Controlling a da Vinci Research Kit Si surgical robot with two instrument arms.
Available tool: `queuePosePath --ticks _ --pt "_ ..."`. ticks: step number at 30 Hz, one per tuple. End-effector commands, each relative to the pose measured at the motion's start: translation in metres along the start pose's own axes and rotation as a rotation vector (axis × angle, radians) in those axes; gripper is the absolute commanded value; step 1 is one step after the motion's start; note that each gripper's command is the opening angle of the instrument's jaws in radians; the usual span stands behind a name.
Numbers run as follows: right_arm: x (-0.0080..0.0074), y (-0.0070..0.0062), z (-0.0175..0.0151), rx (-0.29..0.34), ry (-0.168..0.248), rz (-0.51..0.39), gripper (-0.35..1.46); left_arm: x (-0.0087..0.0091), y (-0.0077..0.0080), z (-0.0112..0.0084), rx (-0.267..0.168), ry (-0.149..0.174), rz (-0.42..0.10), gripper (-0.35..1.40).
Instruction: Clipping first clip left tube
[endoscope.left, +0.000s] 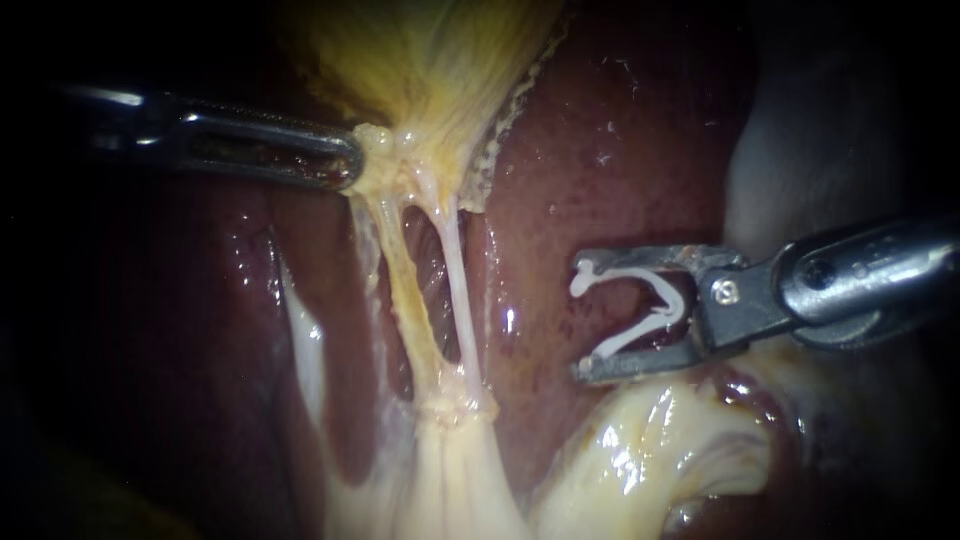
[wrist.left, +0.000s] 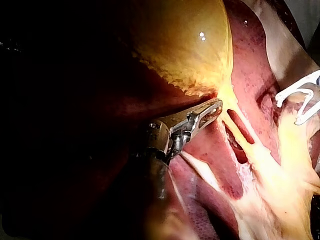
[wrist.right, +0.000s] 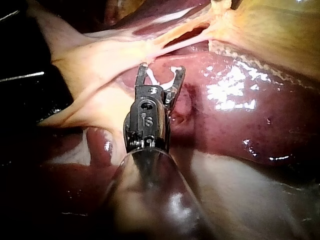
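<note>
The yellow gallbladder (endoscope.left: 430, 60) narrows down into two stretched tubes, the yellowish left tube (endoscope.left: 403, 290) and the thin whitish right tube (endoscope.left: 455, 285). My left instrument (endoscope.left: 352, 160) comes in from the left and its jaws are shut on the gallbladder's neck, also visible in the left wrist view (wrist.left: 214, 108). My right instrument (endoscope.left: 580, 318) stands over the liver, to the right of both tubes and apart from them. Its wide-standing jaws carry an open white clip (endoscope.left: 630, 272) between them. In the right wrist view the clip (wrist.right: 161, 79) faces the tubes (wrist.right: 175, 35).
Dark red liver (endoscope.left: 600, 150) lies behind and around the tubes. A glistening pale yellow fold of tissue (endoscope.left: 650, 440) sits just under my right instrument. Pale tissue (endoscope.left: 450, 480) spreads where the two tubes join below.
</note>
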Motion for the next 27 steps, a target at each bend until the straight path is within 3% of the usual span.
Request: queuePosePath --ticks 1,14,22,27 --pt "0.0000 0.0000 0.0002 0.006 0.007 0.011 0.49 0.0000 0.0000 0.0000 0.000 0.000 0.000 -0.35" --pt "0.0000 -0.0007 0.0052 0.071 0.062 0.141 0.48 0.0000 0.0000 0.0001 0.000 0.000 0.000 -0.35" --pt "-0.0005 -0.0003 0.0076 0.129 0.072 0.185 0.46 0.0000 0.0000 0.0001 -0.001 0.000 0.000 -0.35" --pt "-0.0008 0.0000 0.0085 0.135 0.082 0.204 0.46 0.0000 0.0000 0.0002 -0.001 0.000 0.001 -0.35"
